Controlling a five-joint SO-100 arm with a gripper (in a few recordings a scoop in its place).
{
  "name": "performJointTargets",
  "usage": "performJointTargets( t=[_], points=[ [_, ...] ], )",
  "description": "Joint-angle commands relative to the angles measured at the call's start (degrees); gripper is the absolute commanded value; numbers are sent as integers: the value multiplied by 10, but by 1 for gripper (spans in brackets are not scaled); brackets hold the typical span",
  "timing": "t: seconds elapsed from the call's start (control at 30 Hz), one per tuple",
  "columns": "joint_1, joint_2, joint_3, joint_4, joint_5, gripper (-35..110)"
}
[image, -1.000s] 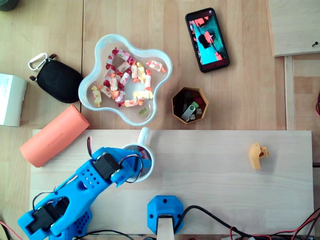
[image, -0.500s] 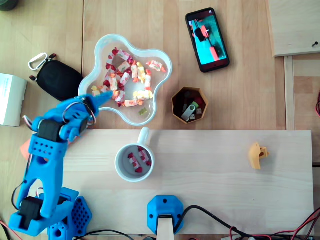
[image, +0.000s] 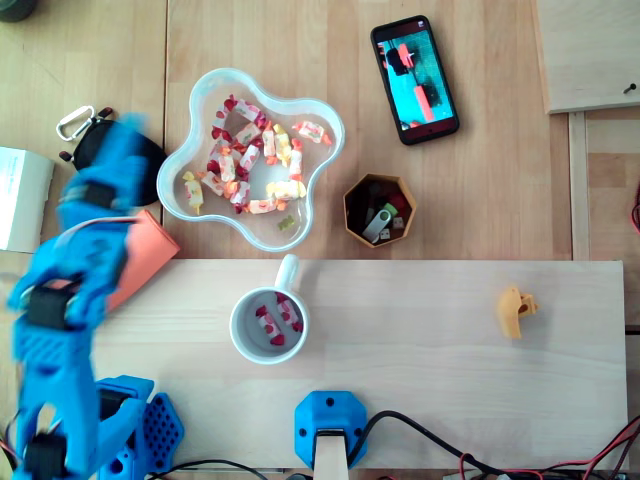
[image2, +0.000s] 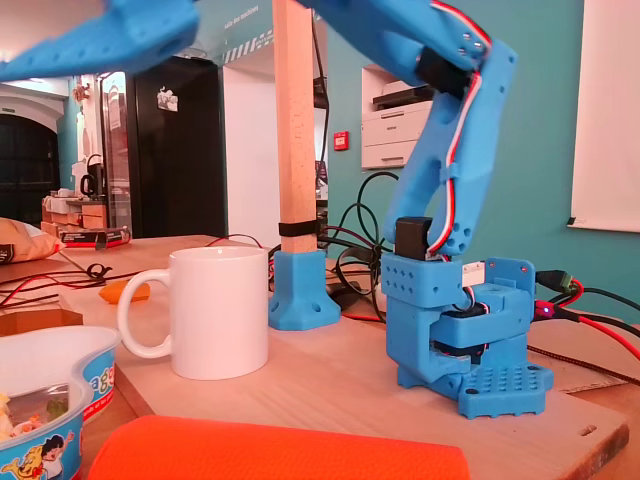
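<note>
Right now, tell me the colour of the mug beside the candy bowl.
Plain white. The mug shows best in the fixed view.

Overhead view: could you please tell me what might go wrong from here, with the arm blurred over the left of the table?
1. The gripper is blurred above the pouch, right beside the bowl; it might clip the rim and spill candies.
2. The arm crosses the orange roll; coming down, it could shove it towards the mug.
</note>
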Motion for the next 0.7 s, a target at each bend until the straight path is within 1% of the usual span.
performJointTargets(
  t=[0.0, 0.07, 0.13, 0.23, 0.5, 0.67],
  points=[
    [-47, 106, 78, -21, -4, 38],
    [-67, 171, 151, -48, -4, 38],
    [-84, 236, 234, -101, -4, 38],
    [-103, 321, 370, -209, -11, 38],
    [-116, 489, 708, -548, -11, 38],
    [-116, 540, 854, -686, -11, 38]
  ],
)
